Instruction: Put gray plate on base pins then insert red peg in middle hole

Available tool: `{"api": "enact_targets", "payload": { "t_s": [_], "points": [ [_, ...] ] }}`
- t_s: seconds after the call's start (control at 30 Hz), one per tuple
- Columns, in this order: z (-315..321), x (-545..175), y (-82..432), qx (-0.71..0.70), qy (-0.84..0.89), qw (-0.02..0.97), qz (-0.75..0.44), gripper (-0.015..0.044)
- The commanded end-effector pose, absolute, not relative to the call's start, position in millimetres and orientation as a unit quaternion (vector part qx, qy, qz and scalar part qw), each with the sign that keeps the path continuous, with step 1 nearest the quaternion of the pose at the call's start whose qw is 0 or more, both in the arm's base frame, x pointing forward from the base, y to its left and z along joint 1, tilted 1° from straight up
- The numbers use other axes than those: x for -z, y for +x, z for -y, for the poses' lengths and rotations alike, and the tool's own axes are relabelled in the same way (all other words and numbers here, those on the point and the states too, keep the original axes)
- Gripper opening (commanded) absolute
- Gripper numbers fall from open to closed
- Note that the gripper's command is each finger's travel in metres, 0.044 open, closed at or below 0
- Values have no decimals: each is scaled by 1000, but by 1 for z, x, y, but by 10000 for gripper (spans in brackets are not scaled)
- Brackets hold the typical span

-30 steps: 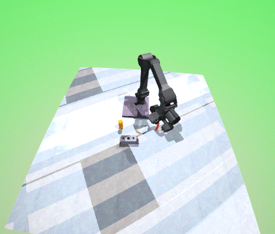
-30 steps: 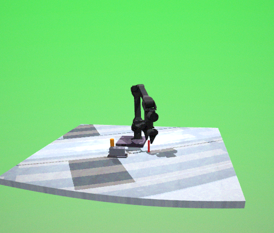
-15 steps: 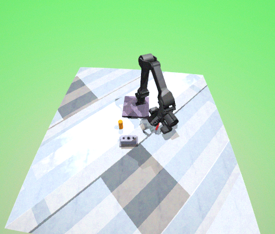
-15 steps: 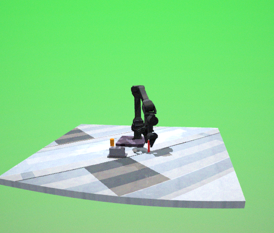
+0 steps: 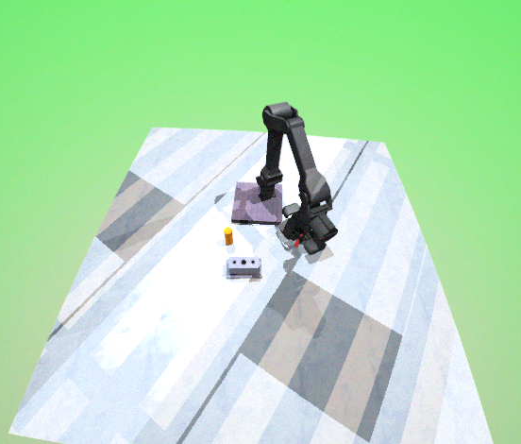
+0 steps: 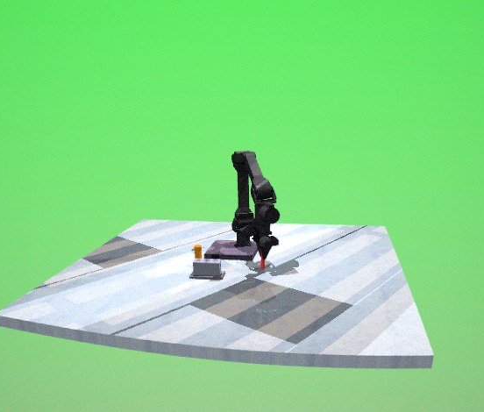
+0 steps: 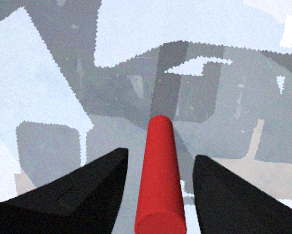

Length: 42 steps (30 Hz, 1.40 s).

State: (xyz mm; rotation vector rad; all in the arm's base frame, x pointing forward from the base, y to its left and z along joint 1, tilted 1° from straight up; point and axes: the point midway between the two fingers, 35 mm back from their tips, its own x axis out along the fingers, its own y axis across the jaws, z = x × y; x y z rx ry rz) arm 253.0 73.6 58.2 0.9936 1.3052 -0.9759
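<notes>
The gray plate (image 5: pixel 238 258) with three holes in a row lies flat on top of the base (image 5: pixel 228 275) (image 6: pixel 192 276) in the top view. Its middle hole is dark and looks empty; the pins cannot be made out. The red peg (image 5: pixel 296 242) (image 6: pixel 262 264) (image 7: pixel 161 185) stands upright, right of the base. My gripper (image 5: pixel 297 237) (image 6: pixel 263 256) (image 7: pixel 161 161) points down around the peg's upper part. Its fingers are partly closed, one on each side of the peg, with narrow gaps showing on both sides in the wrist view. It counts as open.
An orange cylinder (image 5: pixel 227 236) (image 6: pixel 197 252) stands upright behind the base, to its left. The purple slab (image 5: pixel 246 205) (image 6: pixel 220 252) under the arm's foot lies behind it.
</notes>
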Motion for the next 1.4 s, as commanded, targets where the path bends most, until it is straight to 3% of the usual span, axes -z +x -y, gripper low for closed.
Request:
{"api": "enact_targets", "payload": {
  "t_s": [0.0,0.23,1.37],
  "points": [
    [-74,-58,253,416,423,579,-559,46],
    [-74,-58,253,416,423,579,-559,0],
    [-69,-130,265,418,422,577,-560,0]
  ]
}}
